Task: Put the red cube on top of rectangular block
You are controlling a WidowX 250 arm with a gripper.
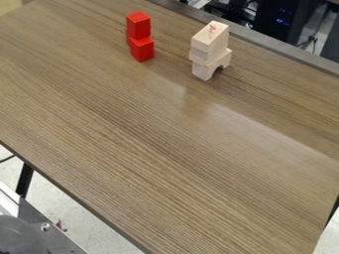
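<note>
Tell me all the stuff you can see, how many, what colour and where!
Red cubes: at least two, red, stacked near the table's far edge, left of the wooden stack
Wooden arch block: one, pale, at the bottom of the wooden stack
Wooden blocks: at least two, pale, on the arch; the top one has a reddish mark
Table: one, brown wood grain, across the middle
Table legs: two, black, below the left and right edges
Equipment: can't count it, black with blue lights, top right, behind the table
Floor: one, light grey, bottom left
Round part: one, dark grey, bottom left corner; can't tell what it is
</note>
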